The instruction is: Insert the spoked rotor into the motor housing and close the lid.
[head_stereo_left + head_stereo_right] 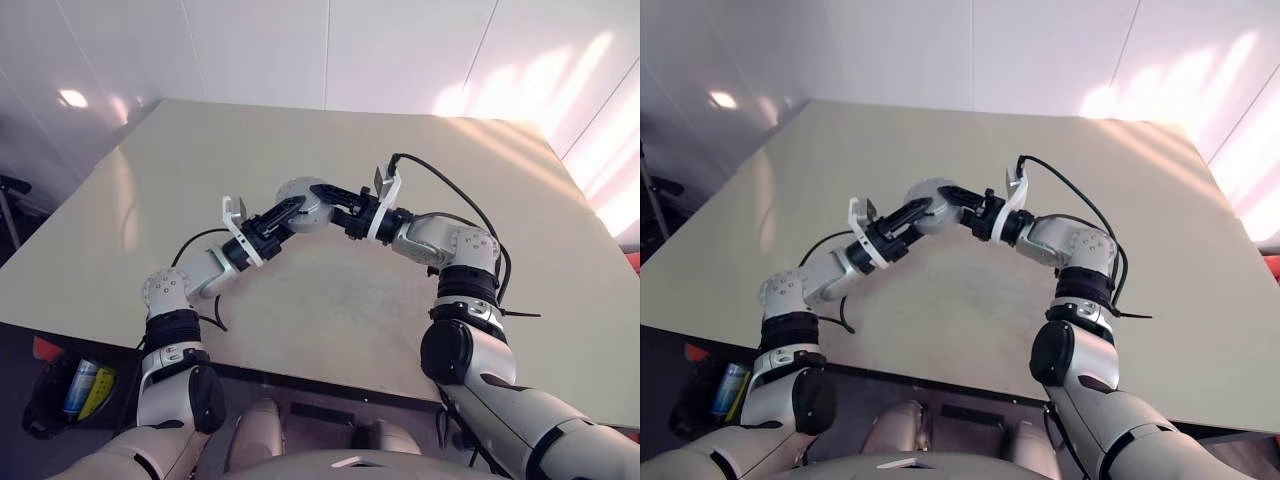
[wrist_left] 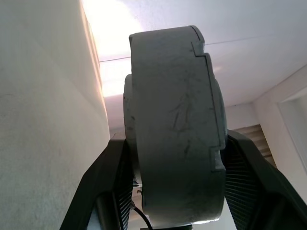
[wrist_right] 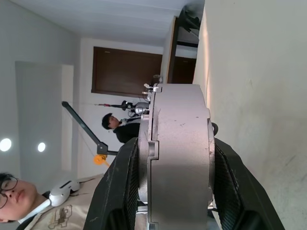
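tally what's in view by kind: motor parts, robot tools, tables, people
motor parts: 1, a closed grey motor housing with its lid on, seen edge-on in both wrist views
robot tools: 2, the left tool and the right tool, each clamped across the housing above the table
tables: 1, a beige table
people: 2, both in the right wrist view, and
total: 6

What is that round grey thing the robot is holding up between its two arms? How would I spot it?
Look above the middle of the big beige table, where the two arms meet. There, the left gripper and the right gripper both clasp the motor housing, a thick round grey puck with a stepped seam running around its edge. It is the one pale, round thing between black fingers.
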